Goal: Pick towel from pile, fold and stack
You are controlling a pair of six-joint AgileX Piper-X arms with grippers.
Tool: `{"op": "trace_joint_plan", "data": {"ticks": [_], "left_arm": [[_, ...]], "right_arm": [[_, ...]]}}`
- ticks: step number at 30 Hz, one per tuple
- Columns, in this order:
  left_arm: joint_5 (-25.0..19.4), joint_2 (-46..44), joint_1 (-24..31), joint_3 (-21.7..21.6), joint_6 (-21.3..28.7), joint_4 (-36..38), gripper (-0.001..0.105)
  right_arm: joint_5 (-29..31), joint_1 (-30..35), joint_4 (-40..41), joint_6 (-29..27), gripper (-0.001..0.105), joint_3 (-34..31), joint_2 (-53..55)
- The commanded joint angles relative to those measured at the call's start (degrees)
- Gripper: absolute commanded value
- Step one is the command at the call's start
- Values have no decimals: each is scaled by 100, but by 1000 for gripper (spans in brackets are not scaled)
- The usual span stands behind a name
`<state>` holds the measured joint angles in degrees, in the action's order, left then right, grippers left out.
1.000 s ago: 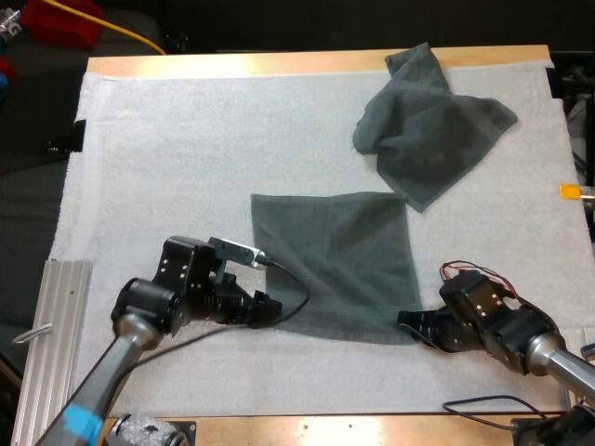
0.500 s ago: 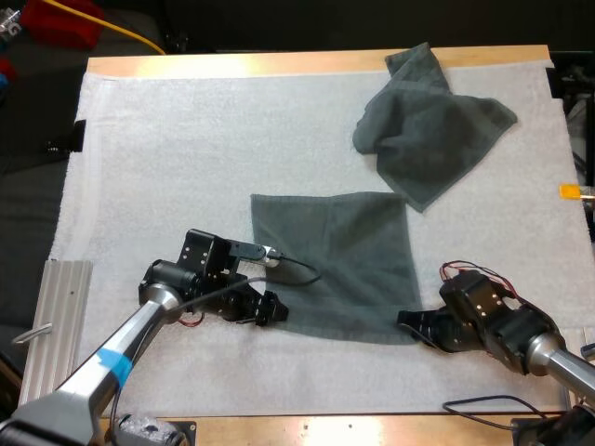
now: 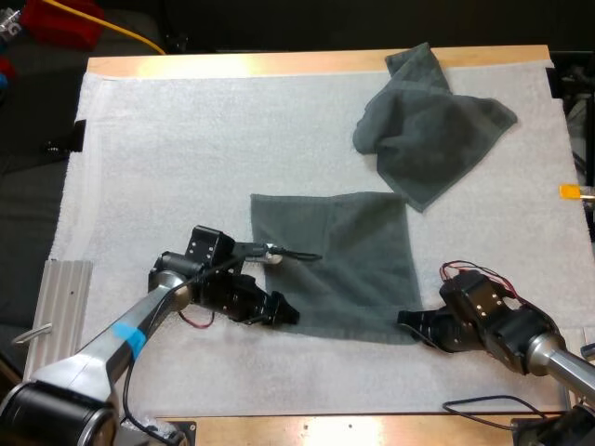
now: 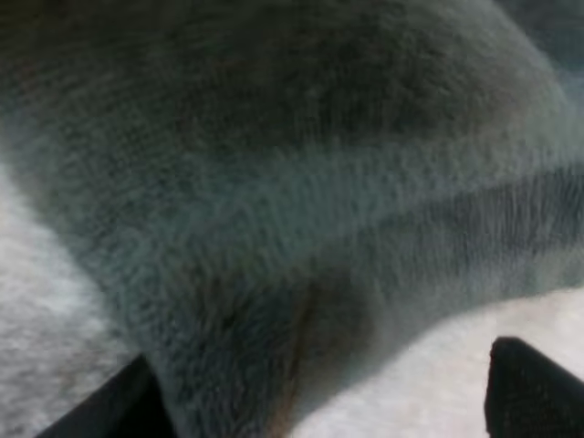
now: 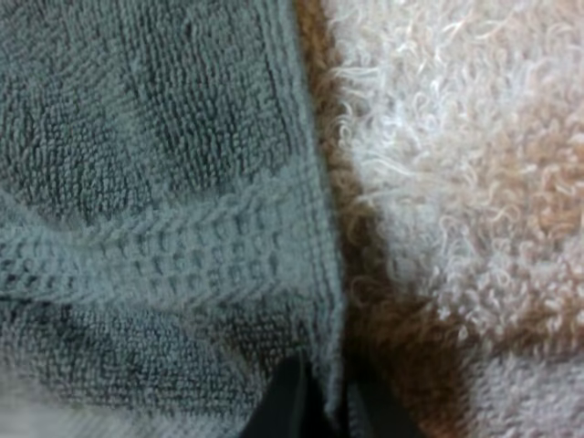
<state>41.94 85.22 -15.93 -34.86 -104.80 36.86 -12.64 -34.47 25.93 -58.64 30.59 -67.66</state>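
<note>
Gripping near corners suits this limp, light towel [image 3: 344, 265].
Right gripper [image 3: 407, 321] clamps its edge; left gripper [image 3: 284, 313] has fingers apart at the other corner.

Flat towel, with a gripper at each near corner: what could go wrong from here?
1. The left gripper stands open around the flat towel at its near left corner. One finger is clear of the cloth, so closing may catch little or nothing.
2. The right gripper pinches only the very edge of the near right corner. That hold might slip on lifting and leave a skewed fold.
</note>
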Motion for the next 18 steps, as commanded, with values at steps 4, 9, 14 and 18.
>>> {"op": "trace_joint_plan", "data": {"ticks": [4, 9, 14, 18], "left_arm": [[174, 125, -51, 74, -18, 26, 68], [174, 125, -51, 74, -18, 81, 47], [159, 125, -51, 74, -33, 113, 22], [0, 125, -51, 74, 30, 113, 6]], "right_arm": [[-24, 19, 137, -59, 1, -36, 10], [-24, 19, 137, -59, 1, -36, 10], [-24, 19, 137, -59, 1, -36, 10], [-24, 19, 137, -59, 1, -36, 10]]}}
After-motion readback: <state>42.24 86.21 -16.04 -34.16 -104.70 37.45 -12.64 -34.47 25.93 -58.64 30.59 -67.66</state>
